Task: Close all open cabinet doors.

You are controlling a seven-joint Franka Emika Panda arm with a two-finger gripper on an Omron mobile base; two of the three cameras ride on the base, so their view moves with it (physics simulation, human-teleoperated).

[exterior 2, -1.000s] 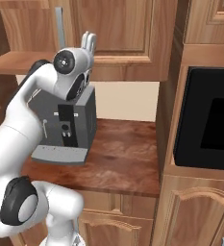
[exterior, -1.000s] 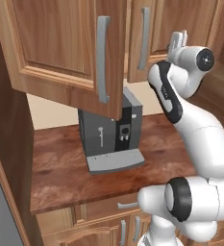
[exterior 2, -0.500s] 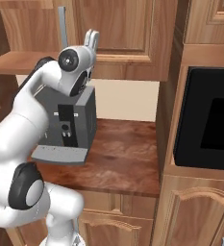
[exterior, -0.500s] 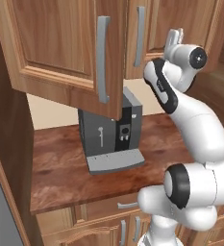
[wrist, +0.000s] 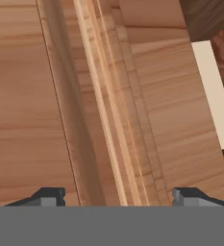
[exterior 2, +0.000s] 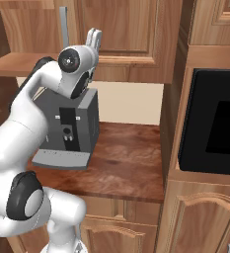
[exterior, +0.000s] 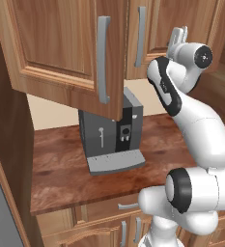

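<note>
The left cabinet door (exterior: 61, 53) hangs open, swung out over the counter, with its long grey handle (exterior: 103, 60) facing me. Seen from the right, the inside of that cabinet shows. The door beside it (exterior: 155, 29) lies shut, grey handle (exterior: 141, 36) upright. My gripper (exterior: 180, 38) points upward in front of the shut door's panel (exterior 2: 121, 29), to the right of both handles. In the right base view the gripper (exterior 2: 93, 38) is just above the wrist. In the hand view the gripper (wrist: 120, 197) is open, its tips wide apart against the close wooden panel (wrist: 31, 105), holding nothing.
A dark grey coffee machine (exterior: 111, 135) stands on the brown counter (exterior: 61, 169) below the open door. Drawer fronts (exterior: 126, 205) run under the counter edge. A tall unit with a black oven (exterior 2: 212, 121) closes the right side. A dark wooden side panel (exterior: 7, 144) bounds the left.
The arm's joints have turned slightly and the hand has edged a little, staying in front of the shut door. The open door has not moved.
</note>
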